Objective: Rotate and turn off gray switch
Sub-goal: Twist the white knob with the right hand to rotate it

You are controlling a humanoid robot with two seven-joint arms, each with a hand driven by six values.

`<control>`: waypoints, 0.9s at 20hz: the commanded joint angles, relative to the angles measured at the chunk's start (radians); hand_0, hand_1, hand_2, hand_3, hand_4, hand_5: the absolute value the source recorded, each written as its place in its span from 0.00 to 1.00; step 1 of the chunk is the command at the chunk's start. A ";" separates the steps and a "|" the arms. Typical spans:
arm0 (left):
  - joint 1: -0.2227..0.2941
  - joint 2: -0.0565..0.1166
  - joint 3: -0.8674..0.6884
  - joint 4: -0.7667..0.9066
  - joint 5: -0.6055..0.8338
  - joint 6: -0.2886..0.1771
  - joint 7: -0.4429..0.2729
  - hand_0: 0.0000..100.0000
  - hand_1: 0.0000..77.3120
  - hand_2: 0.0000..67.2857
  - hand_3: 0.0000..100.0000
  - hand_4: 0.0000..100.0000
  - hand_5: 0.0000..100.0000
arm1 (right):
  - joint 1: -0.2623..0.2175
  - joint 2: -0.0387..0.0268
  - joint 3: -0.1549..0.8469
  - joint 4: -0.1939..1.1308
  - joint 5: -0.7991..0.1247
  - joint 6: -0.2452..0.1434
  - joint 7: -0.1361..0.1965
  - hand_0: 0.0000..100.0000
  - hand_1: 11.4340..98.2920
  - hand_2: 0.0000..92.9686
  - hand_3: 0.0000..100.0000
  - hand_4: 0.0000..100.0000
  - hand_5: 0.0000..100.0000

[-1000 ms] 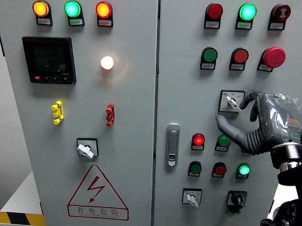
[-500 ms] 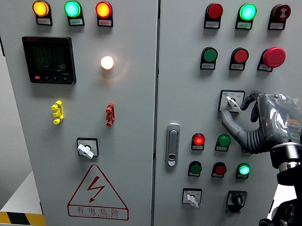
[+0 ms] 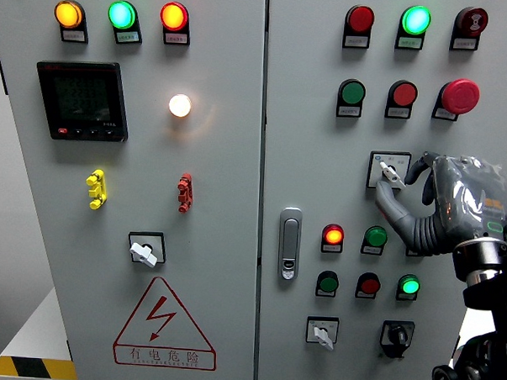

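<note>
Right hand (image 3: 434,206) at three o'clock of the gray switch (image 3: 390,171), thumb (image 3: 396,206) tip just under the knob, fingers half-curled, gripping nothing yet. Pinch the lever squarely before twisting. Off direction unreadable; switch label too small; left hand unseen.

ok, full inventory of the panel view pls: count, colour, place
Left door
lamps: 3, orange, green, red, top row
meter: 1, black, upper left
white lamp: 1, lit, right of the meter
clips: 2, yellow and red, mid-door
gray switch: 1, lower middle
warning triangle: 1, red, bottom

Right door
lamps and buttons: 12, red or green, in rows
latch: 1, silver, left edge
gray switches: 2, mid-right by the hand, bottom
black switch: 1, bottom right

right hand: 1, gray, thumb at the mid-right gray switch
</note>
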 commanded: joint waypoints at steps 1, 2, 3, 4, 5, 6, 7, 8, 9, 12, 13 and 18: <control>0.000 0.001 0.000 0.000 0.000 0.000 0.000 0.00 0.00 0.20 0.18 0.10 0.12 | 0.003 -0.0006 -0.001 -0.002 -0.001 0.000 -0.004 0.36 0.20 0.64 0.87 0.97 0.93; 0.000 -0.001 0.000 0.000 0.000 0.000 0.000 0.00 0.00 0.20 0.18 0.10 0.12 | 0.006 -0.0006 -0.001 -0.004 -0.001 0.000 -0.004 0.37 0.20 0.64 0.87 0.97 0.93; 0.000 0.001 0.000 0.000 0.000 0.000 0.000 0.00 0.00 0.20 0.18 0.10 0.12 | 0.007 -0.0006 -0.002 -0.004 -0.001 0.000 -0.006 0.37 0.20 0.64 0.87 0.97 0.93; 0.000 0.001 0.000 0.000 0.000 0.000 0.000 0.00 0.00 0.20 0.18 0.10 0.12 | 0.008 -0.0006 -0.001 -0.004 -0.007 0.002 -0.011 0.38 0.20 0.64 0.87 0.97 0.93; 0.000 0.001 0.000 0.000 0.000 0.000 0.000 0.00 0.00 0.20 0.18 0.10 0.12 | 0.008 0.0009 -0.001 -0.005 -0.016 0.000 -0.012 0.38 0.20 0.64 0.88 0.97 0.93; 0.000 0.001 0.000 0.000 0.000 0.000 0.000 0.00 0.00 0.20 0.18 0.10 0.12 | 0.008 -0.0006 -0.002 -0.004 -0.016 0.002 -0.012 0.39 0.19 0.64 0.88 0.97 0.93; 0.000 0.001 0.000 0.000 0.000 0.000 0.000 0.00 0.00 0.20 0.18 0.10 0.12 | 0.007 0.0009 -0.002 -0.004 -0.016 0.002 -0.012 0.40 0.19 0.64 0.88 0.97 0.93; 0.000 0.001 0.000 0.000 0.000 0.000 0.002 0.00 0.00 0.20 0.18 0.10 0.12 | 0.008 -0.0006 -0.002 -0.005 -0.018 0.003 -0.012 0.40 0.18 0.65 0.88 0.97 0.93; 0.000 0.001 0.000 0.000 0.000 0.000 0.000 0.00 0.00 0.20 0.18 0.10 0.12 | 0.008 0.0009 -0.004 -0.005 -0.019 0.003 -0.014 0.41 0.18 0.65 0.88 0.97 0.93; 0.000 -0.001 0.000 0.000 0.000 0.000 0.000 0.00 0.00 0.20 0.18 0.10 0.12 | 0.008 -0.0006 -0.008 -0.007 -0.019 0.003 -0.018 0.41 0.18 0.65 0.88 0.97 0.94; 0.000 -0.001 0.000 0.000 0.000 0.000 0.000 0.00 0.00 0.20 0.18 0.10 0.12 | 0.008 -0.0006 -0.013 -0.010 -0.019 0.003 -0.021 0.41 0.18 0.66 0.88 0.97 0.94; 0.000 0.001 0.000 0.000 0.000 0.000 0.000 0.00 0.00 0.20 0.18 0.10 0.12 | 0.011 -0.0006 -0.025 -0.013 -0.019 0.003 -0.035 0.41 0.19 0.66 0.88 0.97 0.94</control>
